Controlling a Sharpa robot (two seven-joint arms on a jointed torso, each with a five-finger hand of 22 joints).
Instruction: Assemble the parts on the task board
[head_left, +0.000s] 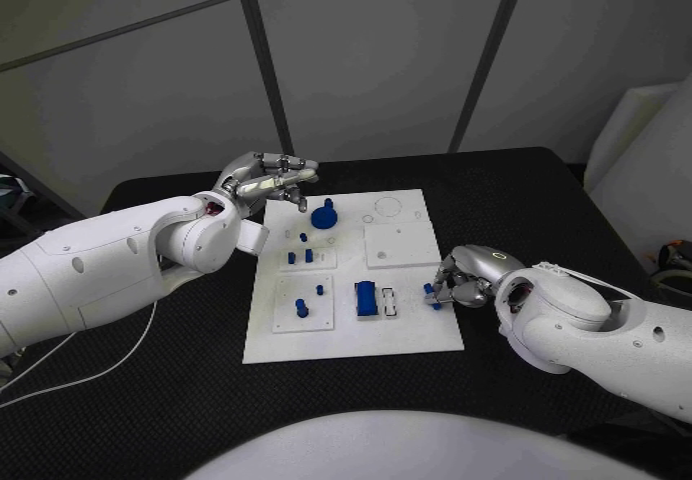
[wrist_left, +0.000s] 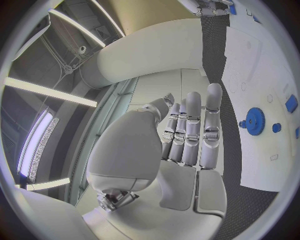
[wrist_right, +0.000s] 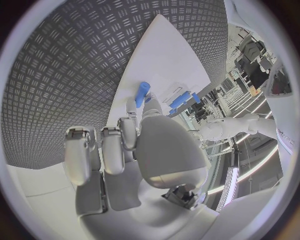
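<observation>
The white task board (head_left: 411, 335) lies in the middle of the black table. My right hand (head_left: 464, 276) sits at the board's right edge and pinches a small blue peg (head_left: 431, 293) between thumb and finger; the right wrist view shows the peg (wrist_right: 143, 94) at the fingertips, over the board (wrist_right: 169, 55). My left hand (head_left: 271, 180) hovers at the board's far left corner with its fingers (wrist_left: 190, 130) stretched out side by side, holding nothing. A blue gear (head_left: 326, 214) stands on the board just right of that hand, and the gear (wrist_left: 254, 121) shows beside it in the left wrist view.
A blue block (head_left: 366, 299) with a white slot piece (head_left: 388, 300) beside it sits near the board's front middle. Small blue pegs (head_left: 302, 257) stand in the left plates, one more (head_left: 302, 308) further back. A raised white square (head_left: 400, 244) lies right of centre.
</observation>
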